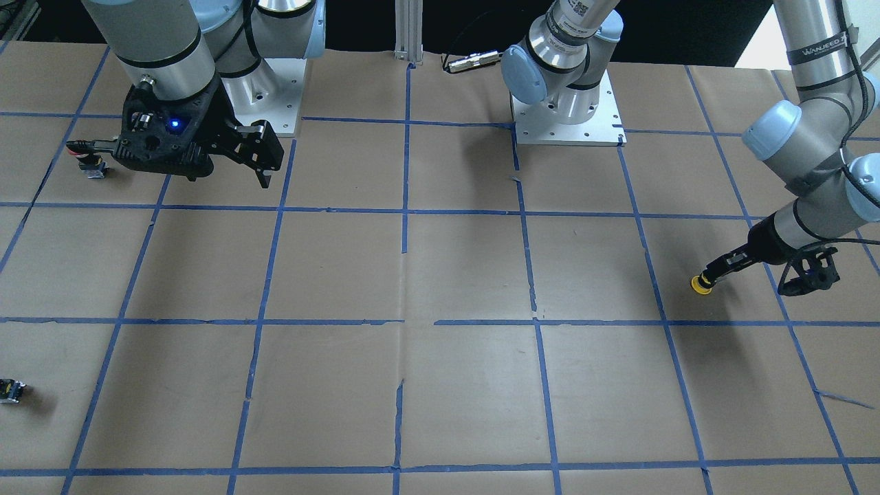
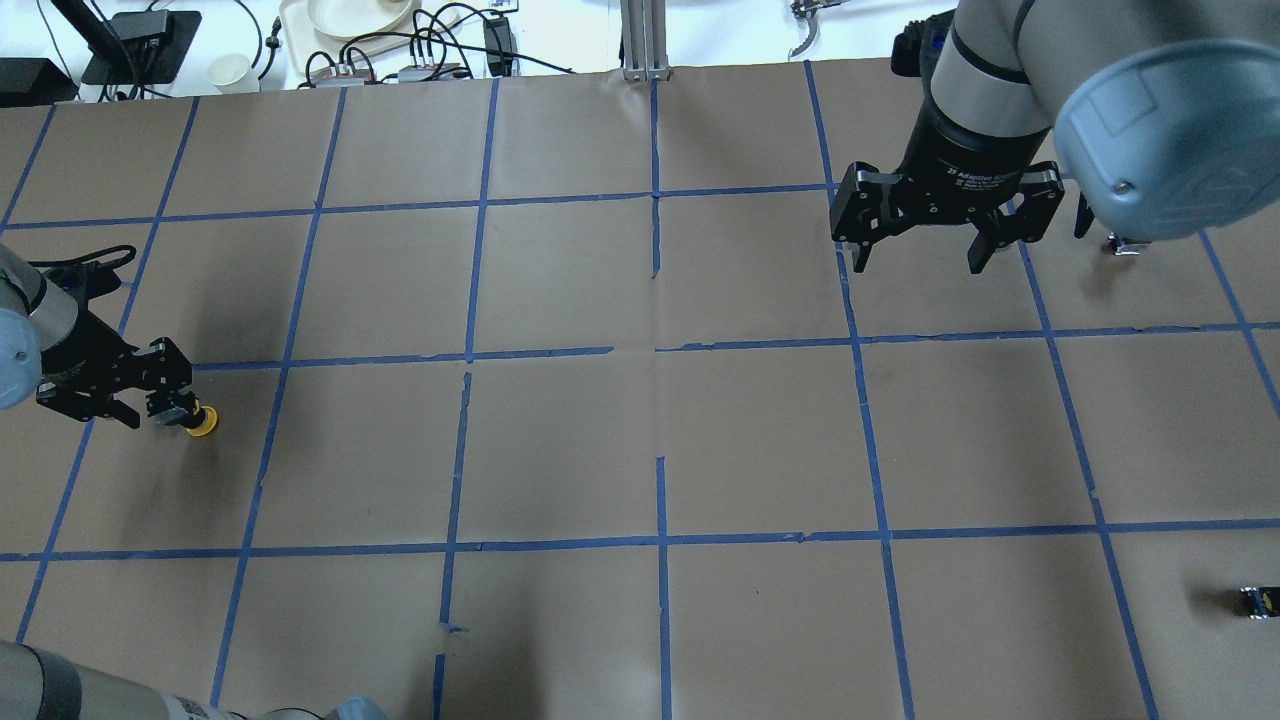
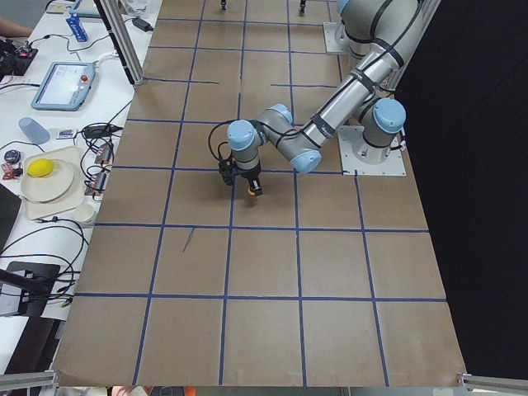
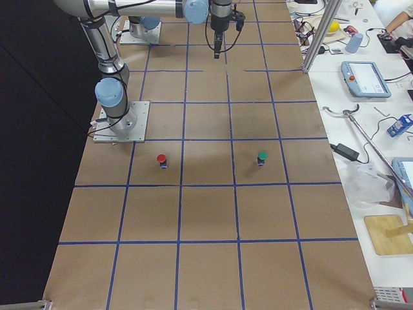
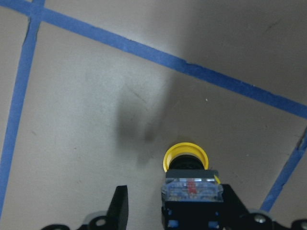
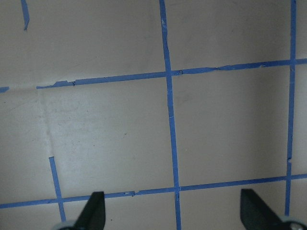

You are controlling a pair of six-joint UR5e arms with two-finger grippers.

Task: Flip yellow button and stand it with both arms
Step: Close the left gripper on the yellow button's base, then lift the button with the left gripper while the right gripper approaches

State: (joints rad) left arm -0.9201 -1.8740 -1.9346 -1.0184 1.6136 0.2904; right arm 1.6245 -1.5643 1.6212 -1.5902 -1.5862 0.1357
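The small push-button with a round yellow cap and a black-and-clear body (image 5: 186,155) is at the robot's left end of the brown paper-covered table (image 2: 560,440), inside a square of the blue tape grid (image 2: 470,280) and near one of its lines. Its cap points away from the left wrist camera towards the paper, and its clear block with a red mark faces that camera. I cannot tell whether the cap rests flat or tilted.

The black two-finger left gripper (image 2: 150,398) is low over the table with its fingers spread. One finger (image 1: 723,269) touches the button's body, while the other finger (image 5: 120,207) stands apart from it with bare paper between.

The silver-grey left arm with light blue joint caps (image 3: 330,115) reaches out from its base to this spot.

Well apart, towards the robot's right side, the black right gripper (image 2: 920,265) hangs above the table with its fingers wide apart and nothing between them.

A red-capped button (image 4: 161,159) stands near it, and a green-capped button (image 4: 262,157) stands farther out from the robot, level with the red one.
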